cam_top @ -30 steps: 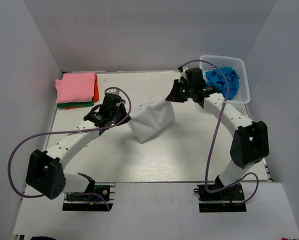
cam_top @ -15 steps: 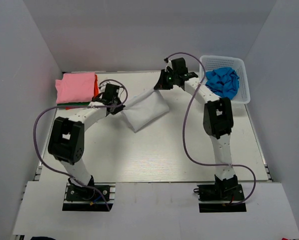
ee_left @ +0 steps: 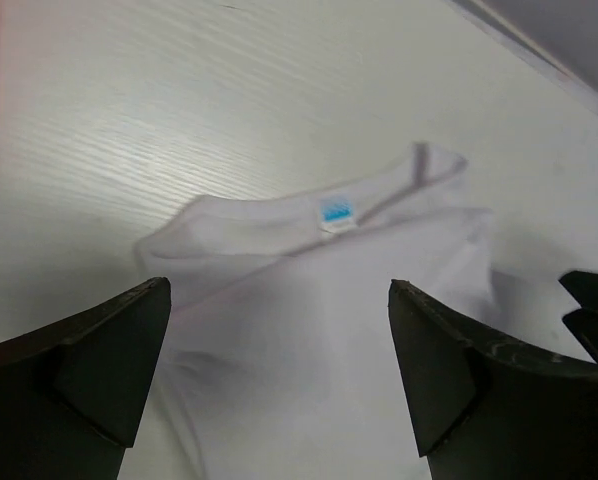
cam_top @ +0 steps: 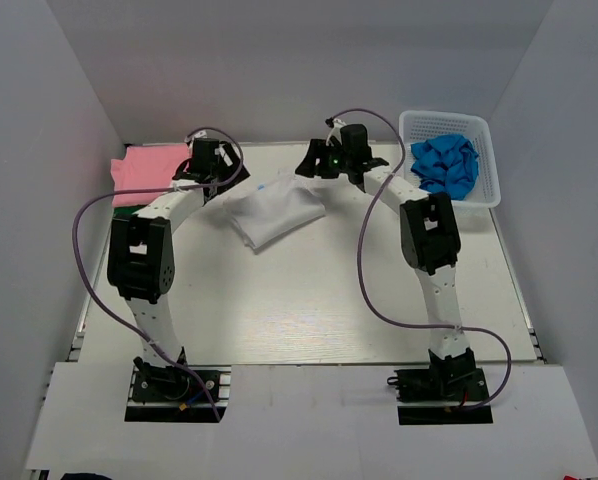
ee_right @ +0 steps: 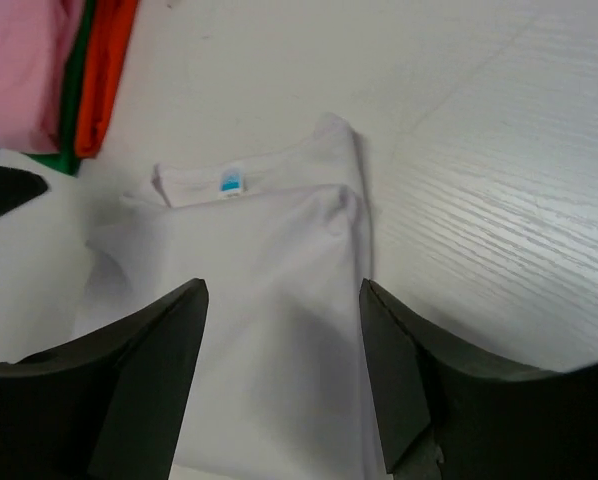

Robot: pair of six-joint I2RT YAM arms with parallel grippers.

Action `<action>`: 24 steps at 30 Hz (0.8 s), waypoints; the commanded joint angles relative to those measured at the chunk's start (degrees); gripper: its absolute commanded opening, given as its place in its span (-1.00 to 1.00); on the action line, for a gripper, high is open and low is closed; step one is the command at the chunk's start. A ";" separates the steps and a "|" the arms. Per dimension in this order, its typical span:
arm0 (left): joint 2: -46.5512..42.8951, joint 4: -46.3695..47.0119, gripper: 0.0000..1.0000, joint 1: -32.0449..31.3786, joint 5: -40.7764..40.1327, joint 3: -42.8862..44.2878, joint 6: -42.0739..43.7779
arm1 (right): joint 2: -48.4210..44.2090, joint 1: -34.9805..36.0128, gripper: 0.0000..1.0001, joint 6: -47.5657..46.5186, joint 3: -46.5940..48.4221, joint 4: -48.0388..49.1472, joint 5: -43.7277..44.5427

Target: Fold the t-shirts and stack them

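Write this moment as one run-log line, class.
left pincer: open over white t-shirt | right pincer: open over it | white t-shirt: folded, on table | stack: pink on top | blue t-shirt: in basket

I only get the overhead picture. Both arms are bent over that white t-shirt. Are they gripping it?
Observer: No. The left wrist camera shows the left tool wide open, with the white t-shirt lying loose beyond it.
Operator: And the other arm?
Observer: The right tool is open too, with nothing pinched in it.
Operator: Which end of the shirt are they at?
Observer: The neck. A small blue label sits inside the collar.
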 commanded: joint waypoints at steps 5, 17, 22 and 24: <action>-1.32 6.22 1.00 -2.56 21.15 -3.72 2.94 | -10.22 3.65 0.37 -2.86 -7.98 1.41 -3.26; 0.28 8.78 1.00 -6.69 29.25 -14.35 2.58 | -16.35 5.93 0.81 4.44 -33.59 8.24 -7.40; -9.11 8.24 1.00 -10.20 32.12 -29.33 3.29 | -30.66 7.69 0.81 2.70 -50.94 8.17 -4.86; -15.25 9.04 1.00 -12.05 32.85 -37.16 3.29 | -36.29 9.26 0.81 0.94 -59.36 6.59 -4.42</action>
